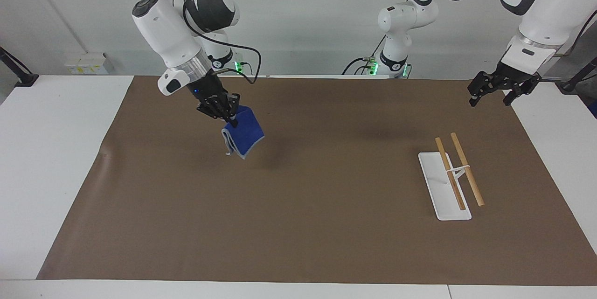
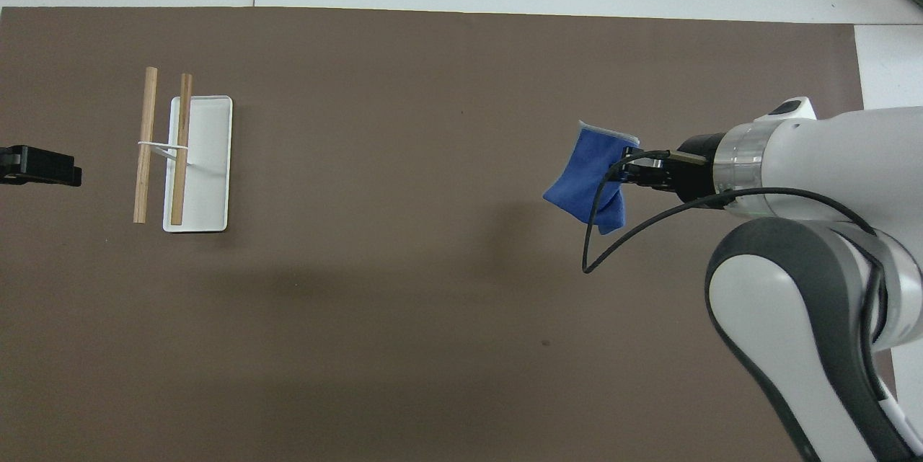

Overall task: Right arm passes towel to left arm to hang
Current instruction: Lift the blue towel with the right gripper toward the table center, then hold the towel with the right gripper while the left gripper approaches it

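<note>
Brown paper mat point(image 1: 298, 196) covers most of a white table point(image 1: 46, 149), with a plain pale wall at the robots' end.

So the right arm point(image 1: 168, 38) is up in the air over the mat, roughly toward its own end of the table, and its gripper point(image 1: 227, 114) is clenched on the towel point(image 1: 242, 138). The pinch is on one upper corner of the cloth, so the blue rectangle hangs below the fingertips and a little out from them, tilted, clear of the mat with its shadow on the paper underneath. You can see the pale grey edging along one side, and the cloth looks folded double. From overhead the towel point(image 2: 593, 177) sticks out past the gripper point(image 2: 627, 170) tip toward the left arm's end of the table, with a loose black cable point(image 2: 613, 246) looping under the wrist.

The left arm point(image 1: 536, 5) just waits, its gripper point(image 1: 489, 95) hovering over the mat's edge at its own end, fingers spread wide and holding nothing. It's well apart from the towel.

Below the left gripper on the mat sits a small rack: a white base point(image 1: 443, 187) with two wooden bars point(image 1: 459, 170) held up on a thin white stand. Nothing hangs on the bars.
</note>
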